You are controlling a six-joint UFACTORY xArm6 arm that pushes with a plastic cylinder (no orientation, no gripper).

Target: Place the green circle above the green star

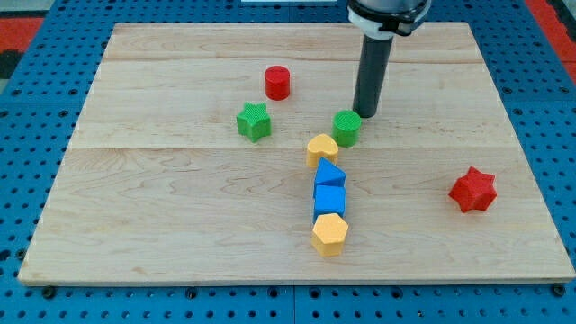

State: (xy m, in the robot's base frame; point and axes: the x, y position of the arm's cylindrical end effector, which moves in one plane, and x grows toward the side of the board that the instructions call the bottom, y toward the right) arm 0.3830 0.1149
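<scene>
Robotics lab bench; wooden board [180,225] atop blue perforated mounting plate [36,135]

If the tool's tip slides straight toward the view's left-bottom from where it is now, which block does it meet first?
My tip sits just at the upper right of the green circle, so it likely meets that first; the yellow heart lies next behind.

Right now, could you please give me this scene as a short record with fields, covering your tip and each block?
tip: my tip sits just to the upper right of the green circle
green star: to the view's left of the circle, apart from it
red cylinder: above and right of the star
column below the circle, top to bottom: yellow heart, two blue blocks, yellow hexagon
red star: alone at the view's right
surface: wooden board
</scene>
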